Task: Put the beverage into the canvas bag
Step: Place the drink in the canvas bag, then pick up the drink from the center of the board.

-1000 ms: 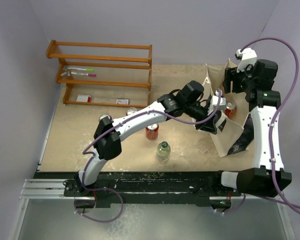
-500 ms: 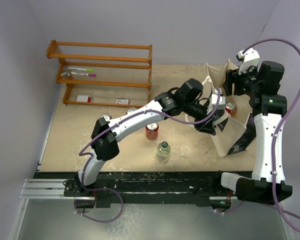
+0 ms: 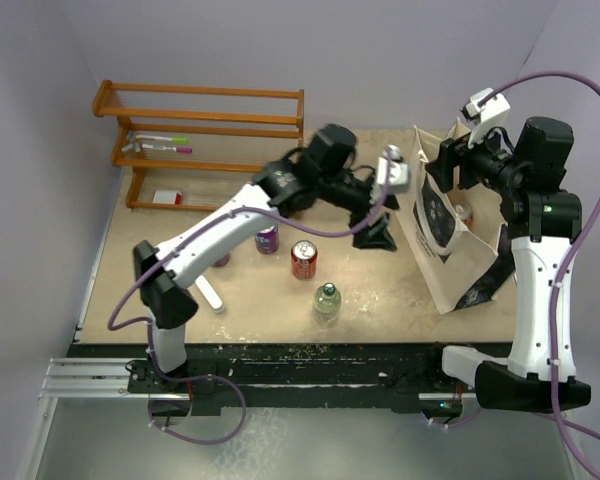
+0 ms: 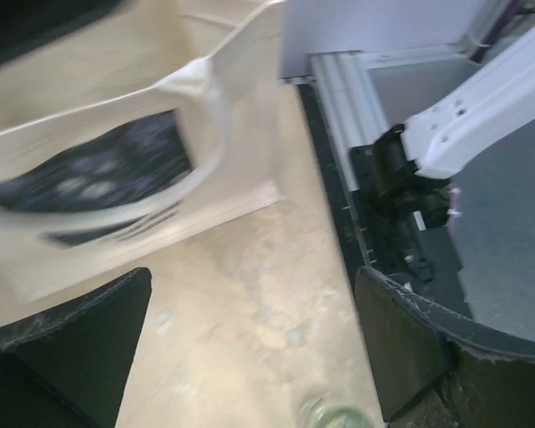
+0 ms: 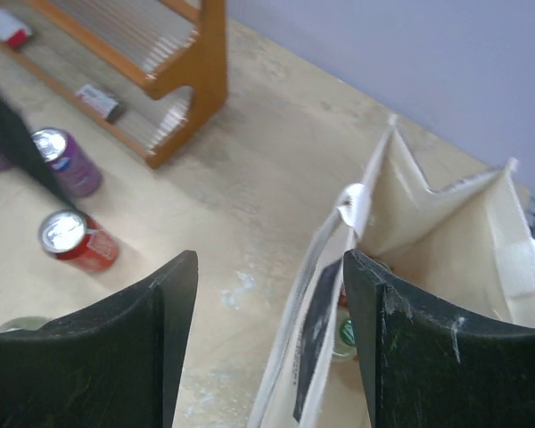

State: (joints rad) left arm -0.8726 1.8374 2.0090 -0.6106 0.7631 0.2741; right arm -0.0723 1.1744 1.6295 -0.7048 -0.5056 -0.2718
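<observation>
Plainly, the left gripper [image 4: 251,285] hangs wide open and empty just left of the canvas bag [image 3: 450,265], which stands upright, mouth up, print facing that gripper. The right gripper [image 5: 269,259], jaws parted on nothing, hovers above the bag's rim. What is probably a red can [image 3: 463,212] sits inside.

A robotics lab test cell: plain lilac panels [image 3: 280,40] enclose a beige bench [image 3: 380,290], a cabled left arm [image 3: 225,225] and right arm [image 3: 532,285] rise from a black rail [image 3: 310,365], beside a wooden rack [image 3: 200,93].
</observation>
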